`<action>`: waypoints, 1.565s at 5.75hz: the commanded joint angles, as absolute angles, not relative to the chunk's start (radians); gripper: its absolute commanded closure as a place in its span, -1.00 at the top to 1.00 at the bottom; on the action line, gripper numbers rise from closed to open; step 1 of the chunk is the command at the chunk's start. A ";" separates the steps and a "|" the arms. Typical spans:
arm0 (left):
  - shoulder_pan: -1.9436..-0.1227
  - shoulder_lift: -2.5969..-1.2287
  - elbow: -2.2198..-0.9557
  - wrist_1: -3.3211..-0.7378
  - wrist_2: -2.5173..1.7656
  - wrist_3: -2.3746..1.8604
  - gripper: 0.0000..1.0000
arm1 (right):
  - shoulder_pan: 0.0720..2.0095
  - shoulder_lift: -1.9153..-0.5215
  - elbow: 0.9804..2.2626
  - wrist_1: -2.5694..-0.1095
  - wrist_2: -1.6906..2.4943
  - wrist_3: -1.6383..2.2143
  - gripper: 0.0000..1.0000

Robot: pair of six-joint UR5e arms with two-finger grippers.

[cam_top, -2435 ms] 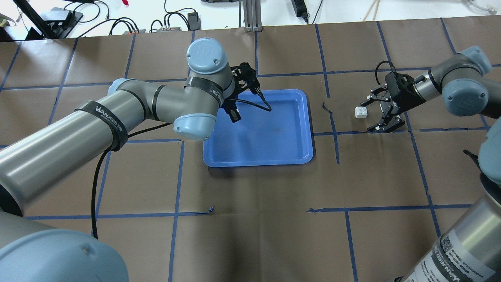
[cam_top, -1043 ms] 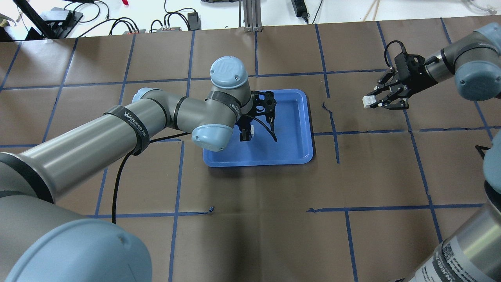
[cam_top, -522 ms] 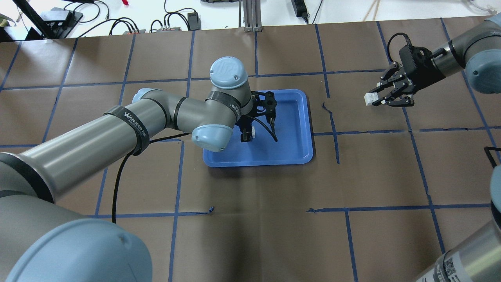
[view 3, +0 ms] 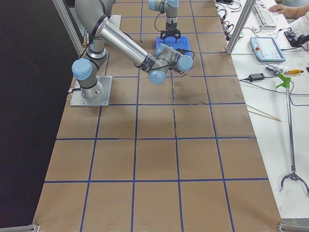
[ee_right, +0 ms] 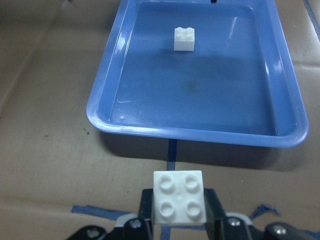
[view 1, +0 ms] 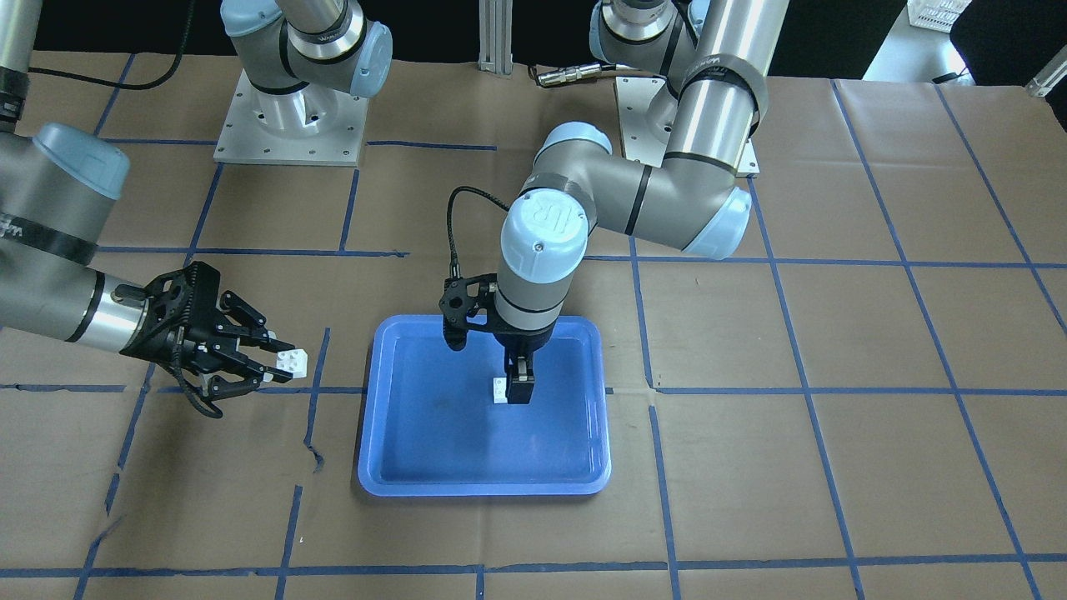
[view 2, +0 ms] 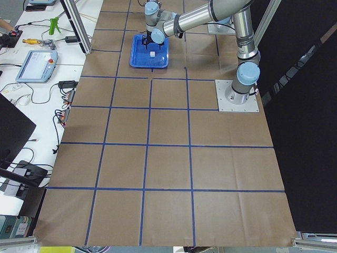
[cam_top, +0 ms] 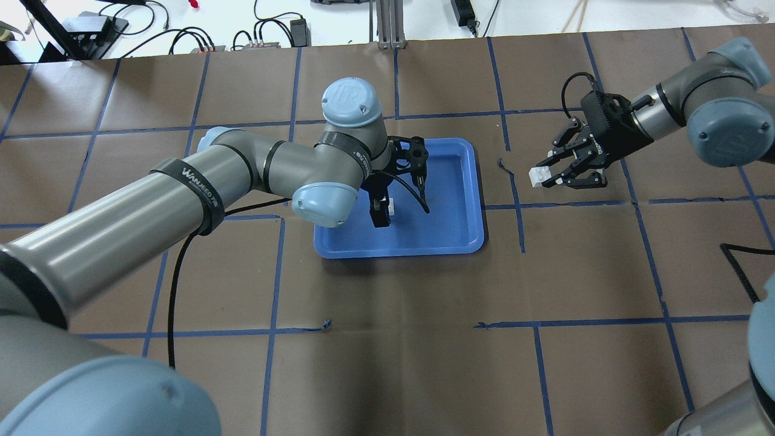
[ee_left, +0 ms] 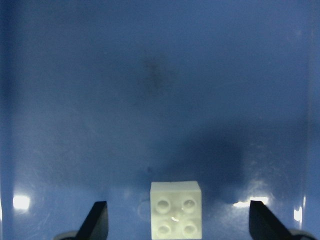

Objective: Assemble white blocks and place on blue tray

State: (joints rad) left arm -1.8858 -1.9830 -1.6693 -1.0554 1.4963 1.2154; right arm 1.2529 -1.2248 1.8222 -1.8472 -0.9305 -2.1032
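Note:
The blue tray (cam_top: 448,200) lies mid-table. One white block (cam_top: 392,206) sits studs up on the tray floor. My left gripper (cam_top: 387,211) points straight down over it. In the left wrist view its fingertips (ee_left: 97,220) stand wide apart on either side of that block (ee_left: 176,209), not touching it. My right gripper (cam_top: 545,175) is shut on the second white block (cam_top: 537,177) and holds it above the table right of the tray. In the right wrist view the held block (ee_right: 179,197) is studs up, with the tray (ee_right: 225,100) ahead.
Brown paper with a blue tape grid covers the table (cam_top: 387,339). Cables and power supplies (cam_top: 266,33) lie beyond its far edge. The left arm's elbow and forearm (cam_top: 200,188) reach over the table left of the tray.
My right gripper has moved left and up toward the tray with its white block. My left gripper has stayed over the block on the tray, shifting only slightly.

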 commanded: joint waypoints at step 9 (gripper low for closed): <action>-1.621 -1.611 -1.532 -1.566 1.632 0.084 0.97 | 1.643 -1.049 1.921 -2.617 -0.887 -1.388 -0.55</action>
